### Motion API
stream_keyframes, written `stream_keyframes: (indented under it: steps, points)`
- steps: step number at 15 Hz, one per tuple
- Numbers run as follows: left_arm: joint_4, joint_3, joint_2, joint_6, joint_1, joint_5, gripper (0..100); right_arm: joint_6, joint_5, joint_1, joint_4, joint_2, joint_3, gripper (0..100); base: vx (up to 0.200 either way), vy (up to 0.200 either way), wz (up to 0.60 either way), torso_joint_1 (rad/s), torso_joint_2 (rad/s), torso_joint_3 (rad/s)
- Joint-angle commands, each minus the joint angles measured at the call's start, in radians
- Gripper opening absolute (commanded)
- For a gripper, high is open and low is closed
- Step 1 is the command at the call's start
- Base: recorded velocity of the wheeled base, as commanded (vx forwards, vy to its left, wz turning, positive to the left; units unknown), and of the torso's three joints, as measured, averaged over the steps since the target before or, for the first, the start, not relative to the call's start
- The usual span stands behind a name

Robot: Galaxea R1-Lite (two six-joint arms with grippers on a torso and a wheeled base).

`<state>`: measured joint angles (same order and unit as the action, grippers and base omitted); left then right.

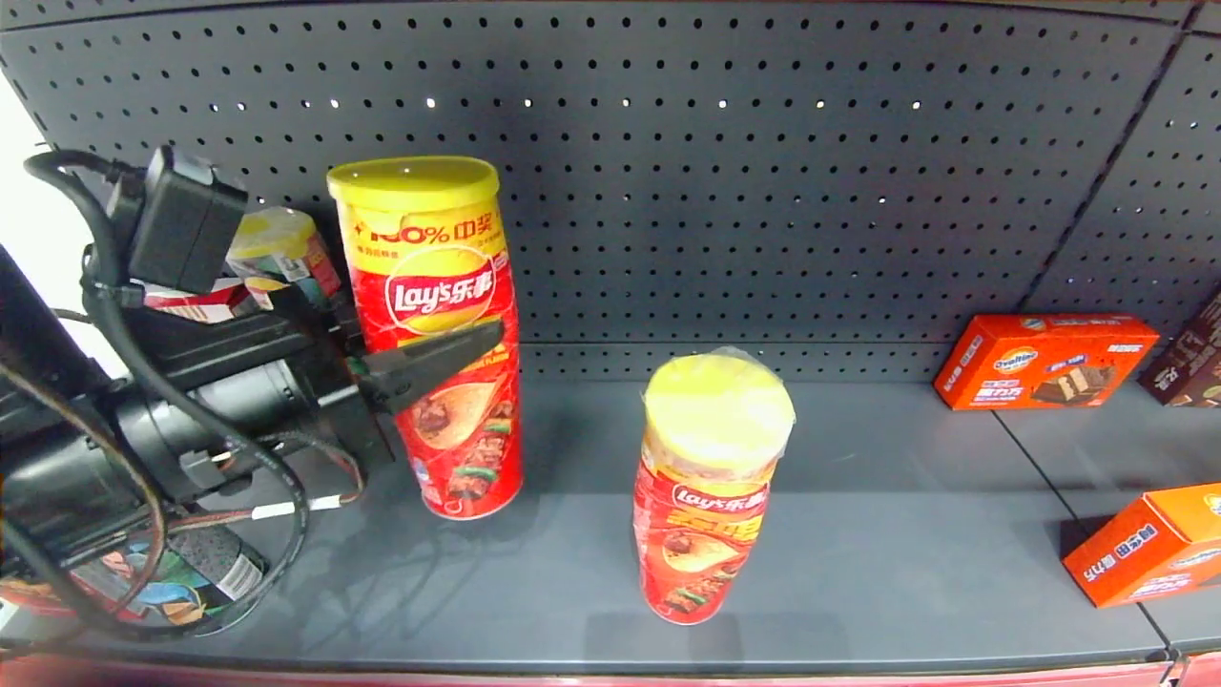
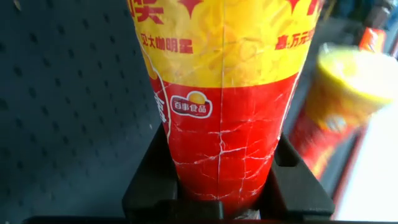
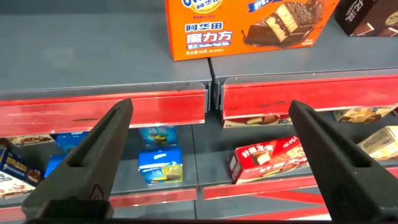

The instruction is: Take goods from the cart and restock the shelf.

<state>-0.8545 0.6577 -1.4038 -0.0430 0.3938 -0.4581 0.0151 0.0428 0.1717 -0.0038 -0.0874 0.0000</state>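
A tall red chip can with a yellow lid (image 1: 448, 334) is held upright above the grey shelf (image 1: 906, 534), in front of the pegboard back. My left gripper (image 1: 477, 320) is shut on it at mid height; in the left wrist view its black fingers (image 2: 298, 186) press both sides of the chip can (image 2: 221, 124). A second, shorter chip can (image 1: 711, 487) stands free nearer the front edge and appears as a blur beside the held one (image 2: 348, 106). My right gripper (image 3: 211, 106) is open, holding nothing, in front of the red shelf edge (image 3: 155, 109).
An orange box (image 1: 1045, 361) leans at the back right, another orange box (image 1: 1145, 553) lies at the right front, and a dark box (image 1: 1192, 367) sits at the far right. Another can (image 1: 277, 248) stands behind my left arm. Lower shelves hold blue packs (image 3: 160, 163) and red boxes (image 3: 267, 158).
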Motion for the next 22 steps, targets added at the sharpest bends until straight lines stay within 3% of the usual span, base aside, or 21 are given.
stream_keyframes:
  steps: [1,3,6,11,15,17,22]
  points:
    - [-0.001,0.079,-0.096,0.003,-0.006,0.024,0,0.000,0.000,0.000,-0.001,-0.006,0.000,100,0.000,0.000,0.00,0.000,0.00,0.000]
    - [-0.005,0.123,-0.139,0.011,0.025,0.125,0,0.000,0.000,0.000,-0.001,-0.006,0.000,100,0.000,0.000,0.00,0.000,0.00,0.000]
    - [-0.028,0.146,-0.173,0.025,0.114,0.136,0,0.000,0.000,0.000,-0.001,-0.006,0.000,100,0.000,0.000,0.00,0.000,0.00,0.000]
    - [-0.083,0.148,-0.253,0.018,0.165,0.114,0,0.000,0.000,0.000,-0.001,-0.006,0.000,100,0.000,0.000,0.00,0.000,0.00,0.000]
    - [-0.229,0.138,-0.366,0.014,0.166,0.024,0,0.000,0.000,0.000,-0.001,-0.006,0.000,100,0.000,0.000,0.00,0.000,0.00,0.000]
    - [-0.317,0.152,-0.437,0.008,0.166,0.021,0,0.000,0.000,0.000,-0.001,-0.006,0.000,100,0.000,0.000,0.00,0.000,0.00,0.000]
    - [-0.413,0.208,-0.541,0.000,0.149,0.016,0,0.000,0.000,0.000,-0.001,-0.006,0.000,100,0.000,0.000,0.00,0.000,0.00,0.000]
